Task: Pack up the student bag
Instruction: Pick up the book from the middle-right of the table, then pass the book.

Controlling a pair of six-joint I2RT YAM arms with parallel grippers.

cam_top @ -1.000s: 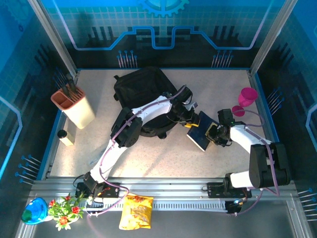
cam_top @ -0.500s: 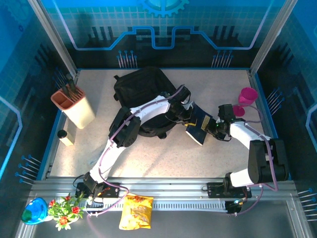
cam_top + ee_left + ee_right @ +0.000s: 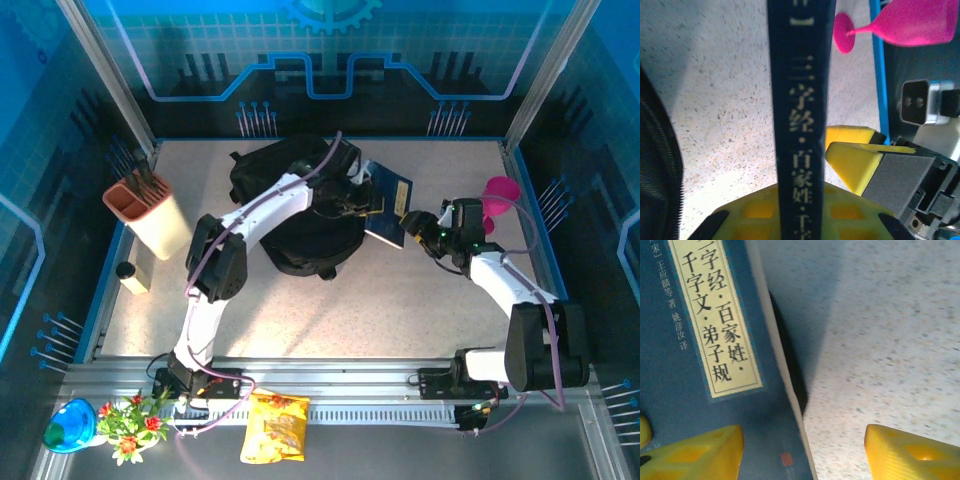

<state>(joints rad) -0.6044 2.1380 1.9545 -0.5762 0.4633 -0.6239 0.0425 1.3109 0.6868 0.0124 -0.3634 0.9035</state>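
Observation:
The student bag (image 3: 290, 215) lies black and bulky on the table's middle back; its edge shows dark in the left wrist view (image 3: 657, 165). A dark blue book (image 3: 387, 200) with a cream title label is raised at the bag's right side. My left gripper (image 3: 362, 203) is shut on the book, and its spine (image 3: 800, 100) runs upright between the yellow jaws. My right gripper (image 3: 416, 226) stands open just right of the book. The book's cover (image 3: 705, 340) lies behind the left finger, with bare table before the right fingertip (image 3: 910, 452).
A pink goblet (image 3: 497, 195) stands at the right edge, close behind the right arm. A beige holder with pens (image 3: 150, 215) and a small bottle (image 3: 132, 275) are at the left. A chips bag (image 3: 272, 428) lies on the front rail.
The left arm has lifted the book off the table and carried it back, up beside the bag. The right gripper followed it back and now stands open beside it.

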